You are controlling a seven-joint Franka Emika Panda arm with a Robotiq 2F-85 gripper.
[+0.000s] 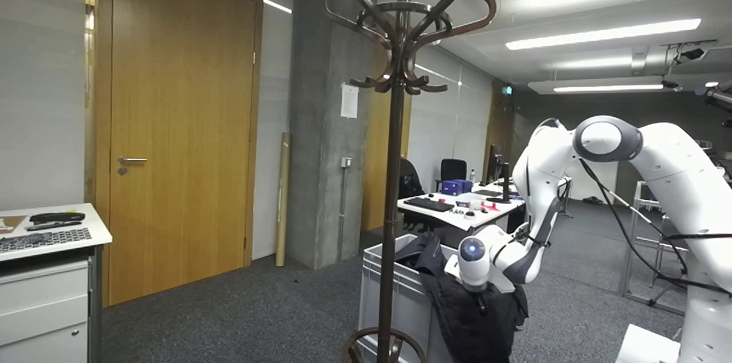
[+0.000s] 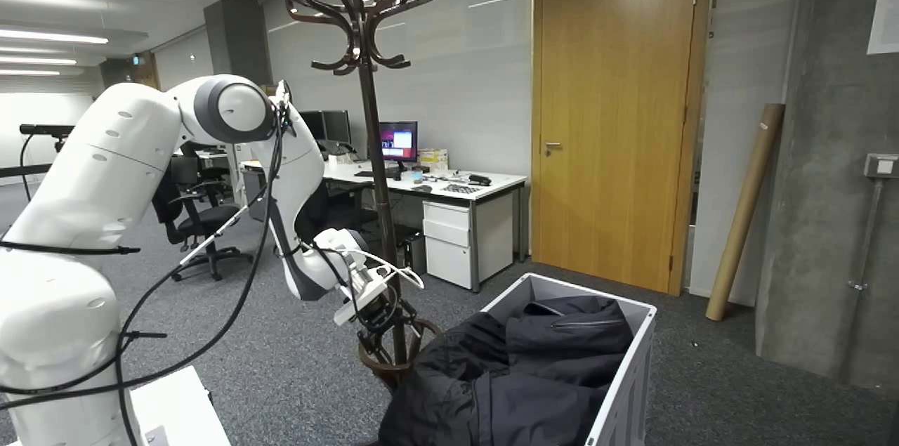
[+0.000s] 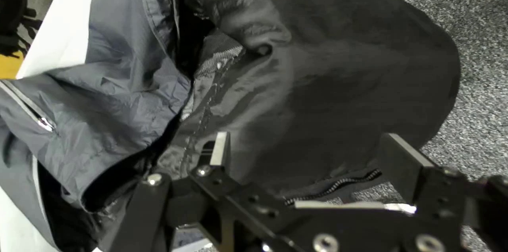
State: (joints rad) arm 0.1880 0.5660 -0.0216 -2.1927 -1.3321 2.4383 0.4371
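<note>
Gripper (image 3: 308,149) spread wide, empty, dark jacket (image 3: 337,93) beyond, zip pull (image 3: 45,124) at nine o'clock clear only in wrist view

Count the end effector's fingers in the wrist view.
2: one finger just left of the picture's centre, the other finger towards its right, set apart, with the dark jacket showing between them. Neither is hidden.

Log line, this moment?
gripper: open | nearest: dark clothing, contact unclear | clothing: in and draped over grey crate | coat stand: beside crate
</note>
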